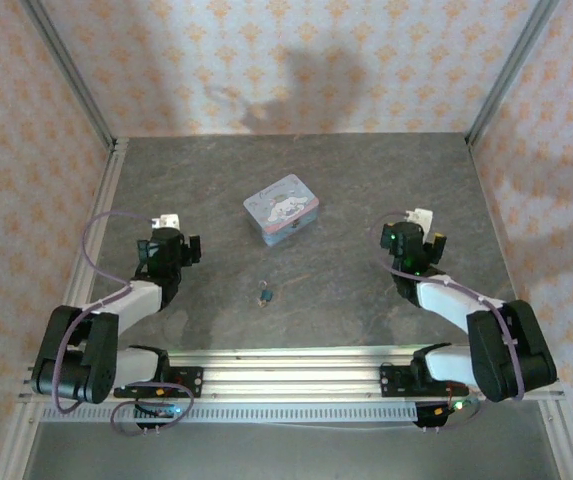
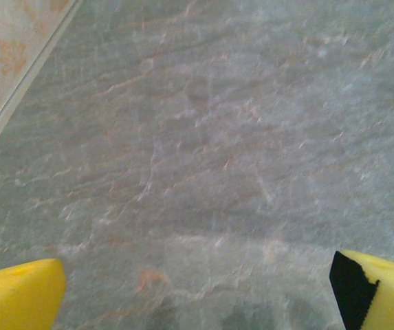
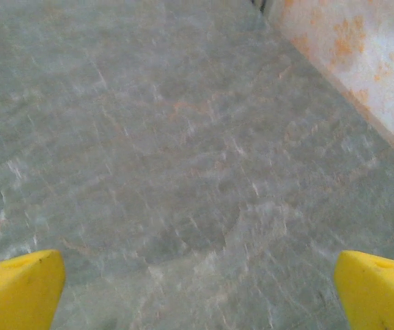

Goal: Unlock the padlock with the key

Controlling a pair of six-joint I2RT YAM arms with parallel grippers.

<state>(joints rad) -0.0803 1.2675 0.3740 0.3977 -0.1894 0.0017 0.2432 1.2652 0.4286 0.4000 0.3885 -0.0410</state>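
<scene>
The tiny dark teal padlock point(image 1: 265, 295) lies on the grey table between the two arms, near the front rail. A pale speck at its upper end may be the key, but it is too small to tell apart. My left gripper point(image 1: 171, 245) hovers left of the padlock. My right gripper point(image 1: 413, 243) is well to the right of it. In the left wrist view the left gripper point(image 2: 197, 295) has its yellow fingertips point(image 2: 18, 292) wide apart over bare table. The right gripper point(image 3: 197, 289) is just as wide, and nothing sits between its yellow fingertips point(image 3: 375, 289).
A pastel blue-pink cartoon tin point(image 1: 282, 209) stands behind the padlock at mid table. Patterned walls on metal posts point(image 1: 66, 75) close off the left, right and back. An aluminium rail point(image 1: 286, 370) runs along the front.
</scene>
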